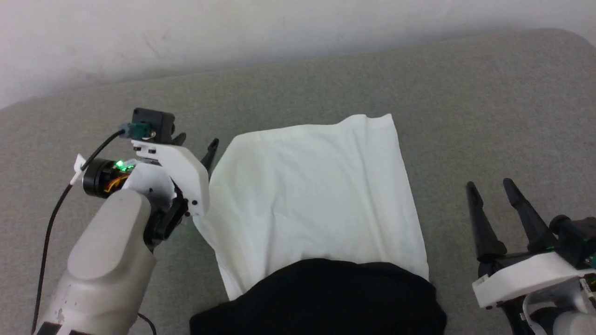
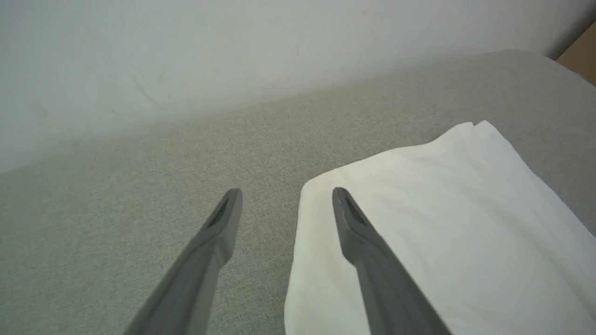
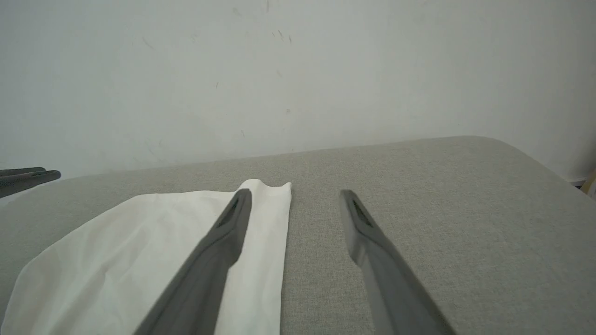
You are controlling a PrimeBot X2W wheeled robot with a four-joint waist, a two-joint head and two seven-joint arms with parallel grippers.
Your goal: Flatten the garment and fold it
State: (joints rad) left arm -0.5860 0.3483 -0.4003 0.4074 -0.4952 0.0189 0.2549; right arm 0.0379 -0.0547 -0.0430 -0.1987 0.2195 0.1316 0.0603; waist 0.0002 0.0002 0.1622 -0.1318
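Nearest the robot, the soft T-shirt garment [image 1: 316, 195] shows its black part, a rounded, matte mound that overlaps the near end of the white body. Beyond that, the white cloth lies spread on the grey counter [image 1: 465, 93], whose cover is a fine woven fabric with a rounded far corner. The cloth is mostly flat, with shallow creases and a small raised peak at its far right corner.

The left gripper [image 1: 196, 142], on a white plastic mount at the end of a pale, smooth forearm [image 1: 107, 251], sits at the garment's left edge. Its jaws stand wide apart and empty. In the left wrist view one long dark finger crosses the white cloth [image 2: 442, 223] and the other crosses bare grey weave. I cannot tell whether either one touches.

The right gripper [image 1: 489, 186] is off the garment's right edge, apart from it, with its tapered jaws also spread and holding nothing.

Past the garment's far edge the counter runs on to a plain, faintly scuffed white wall [image 1: 233, 28].
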